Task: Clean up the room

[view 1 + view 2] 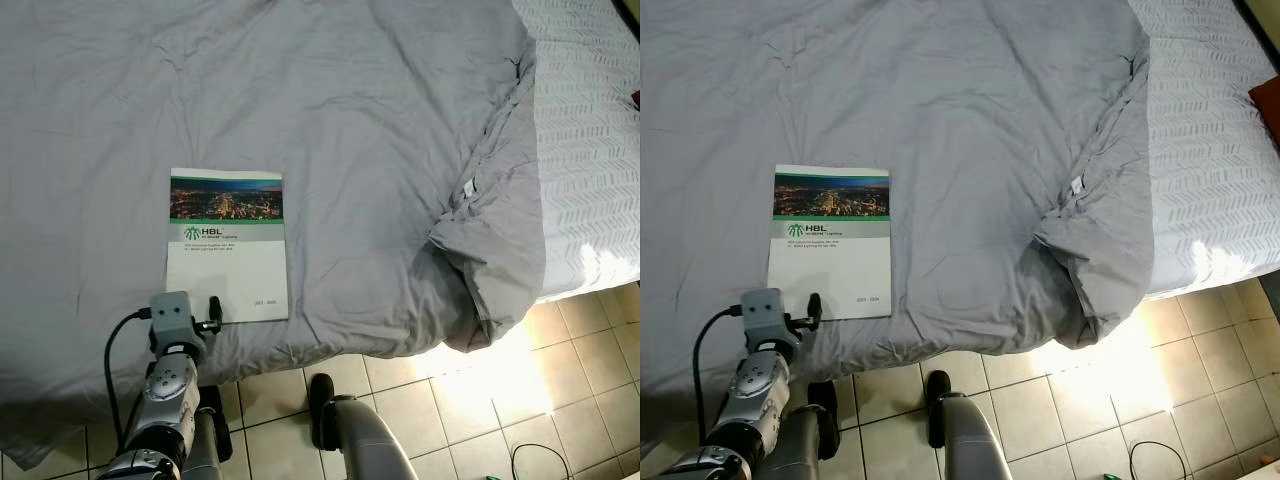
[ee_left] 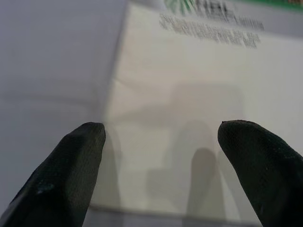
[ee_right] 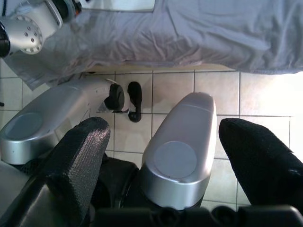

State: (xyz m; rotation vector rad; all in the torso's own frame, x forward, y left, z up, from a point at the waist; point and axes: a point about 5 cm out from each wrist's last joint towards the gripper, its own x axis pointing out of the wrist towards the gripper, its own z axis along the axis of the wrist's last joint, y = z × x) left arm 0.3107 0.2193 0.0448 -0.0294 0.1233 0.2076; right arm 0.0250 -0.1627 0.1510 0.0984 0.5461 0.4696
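The HBL catalogue (image 1: 227,246) is not yet picked up and lies flat on the grey duvet (image 1: 350,120) near the bed's foot edge. The left gripper (image 2: 161,146), spread wide and empty, is poised at the catalogue's near edge. The right gripper (image 3: 161,156), also parted and empty, hangs over the tiled floor (image 1: 450,400) beside the bed.

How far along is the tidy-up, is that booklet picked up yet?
Not yet. The booklet lies flat on the grey duvet. In hand: the left gripper, fingers open, hovers at its near edge. The right gripper hangs idle above the floor tiles. Left: grasping and removing the booklet.
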